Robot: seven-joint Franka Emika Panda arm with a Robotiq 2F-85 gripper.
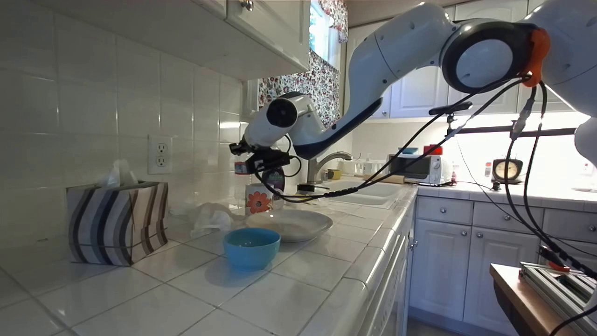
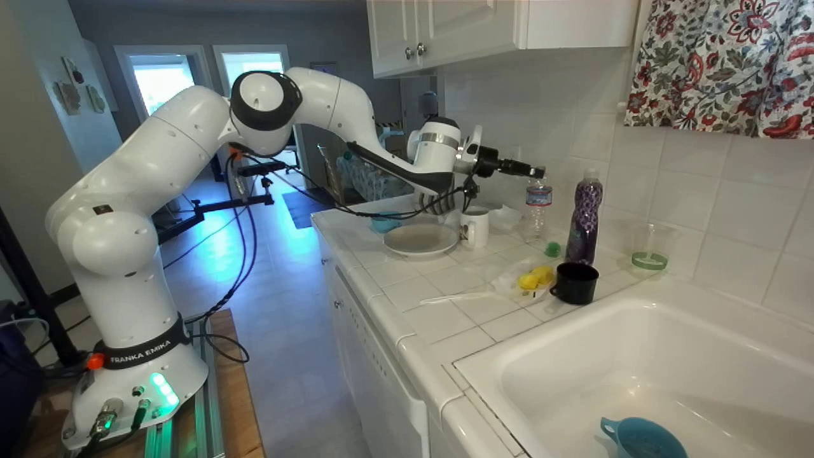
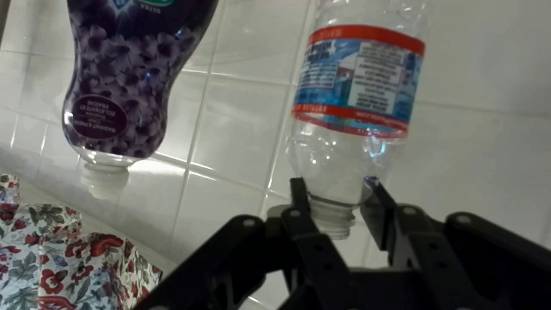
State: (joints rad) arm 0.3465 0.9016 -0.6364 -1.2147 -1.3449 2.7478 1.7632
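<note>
Gripper (image 3: 335,189): you have its fingers closed around the neck of the water bottle (image 3: 357,82), one on each side, and they look clamped on it.
Neck: this is likely the stiffest part of thin plastic, so your hold is better placed here than on the body, which probably dents; see that both fingers bear evenly.
Base: the water bottle looks upright in both exterior views, near the tiled wall (image 2: 553,121), yet you cannot tell whether its foot rests on the counter (image 2: 455,337); begin any motion slowly, along its own axis.
Green piece (image 2: 552,249): in an exterior view it lies just beside the foot of the water bottle; give it room.
Soap bottle (image 3: 122,86): it stands beside the water bottle, wall tiles showing between them in the wrist view; a sideways swing could tip it, so turn gently.
Mug (image 2: 474,228): near the water bottle, on the opposite side from the soap; mind it whenever you lower the arm.
Cables (image 1: 343,192): they sag on the mug's side of the water bottle; let them drag nothing.
Plate (image 2: 420,239): farther from the water bottle, beyond the mug; avoid sweeping low there.
</note>
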